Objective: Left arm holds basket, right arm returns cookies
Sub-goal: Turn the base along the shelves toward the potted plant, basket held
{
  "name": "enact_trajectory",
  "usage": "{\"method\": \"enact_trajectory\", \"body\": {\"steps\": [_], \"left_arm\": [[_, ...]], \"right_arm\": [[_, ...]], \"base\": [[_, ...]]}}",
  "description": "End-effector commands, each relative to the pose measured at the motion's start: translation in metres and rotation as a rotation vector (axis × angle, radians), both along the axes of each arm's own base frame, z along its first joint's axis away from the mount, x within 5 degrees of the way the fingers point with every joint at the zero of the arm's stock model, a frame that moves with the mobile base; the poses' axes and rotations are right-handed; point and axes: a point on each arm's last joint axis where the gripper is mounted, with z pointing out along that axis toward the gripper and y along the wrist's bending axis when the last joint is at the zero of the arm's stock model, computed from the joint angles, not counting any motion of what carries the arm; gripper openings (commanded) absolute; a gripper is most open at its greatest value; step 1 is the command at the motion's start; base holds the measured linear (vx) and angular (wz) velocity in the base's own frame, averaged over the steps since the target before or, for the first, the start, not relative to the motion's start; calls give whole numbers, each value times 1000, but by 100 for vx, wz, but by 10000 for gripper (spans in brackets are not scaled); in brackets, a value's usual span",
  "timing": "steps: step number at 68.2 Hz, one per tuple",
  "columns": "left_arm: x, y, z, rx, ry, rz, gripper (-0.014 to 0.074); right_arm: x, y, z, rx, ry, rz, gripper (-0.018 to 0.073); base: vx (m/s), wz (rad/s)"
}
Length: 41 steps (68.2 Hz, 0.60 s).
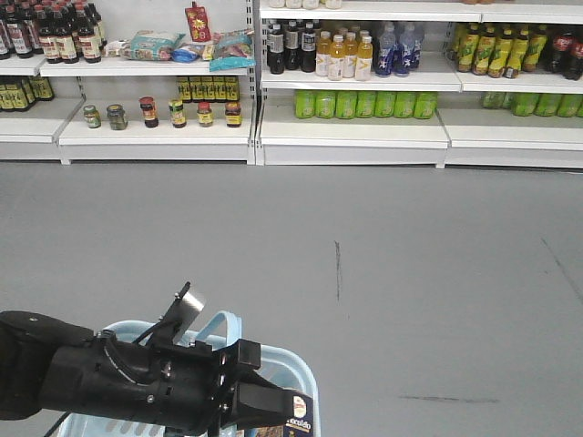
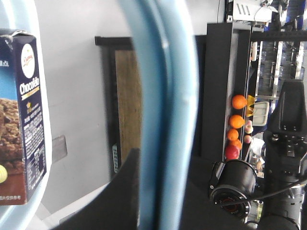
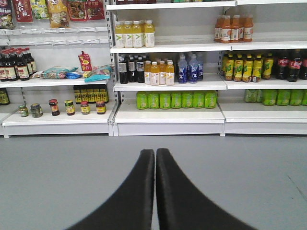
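Basket [image 1: 293, 366] sits low in the front view, light blue, with the left arm [image 1: 109, 378] lying over it and the left gripper [image 1: 271, 401] down by the cookies [image 1: 300, 422] inside. Left wrist view: its jaws pinch the curved handle [image 2: 168, 96], and the cookies stand just beside it. Right wrist view: the right gripper [image 3: 155, 152] is pressed together, facing stocked shelves [image 3: 168, 111].

Light blue basket [image 1: 291, 369], navy cookies [image 2: 26, 120]
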Motion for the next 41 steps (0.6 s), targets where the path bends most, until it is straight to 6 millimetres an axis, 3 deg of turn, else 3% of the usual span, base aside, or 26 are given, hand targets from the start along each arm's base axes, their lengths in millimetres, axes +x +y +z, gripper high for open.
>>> {"method": "enact_trajectory", "body": {"steps": [1,41], "left_arm": [[0,-4,21,-107,-26,-5,-8],[0,-4,21,-105,-27,-1,-8]], "right_arm": [[-1,0,7,-6,-82,6,-8],[-1,0,7,-6,-82,6,-8]], "base": [[40,6],[38,4]]}}
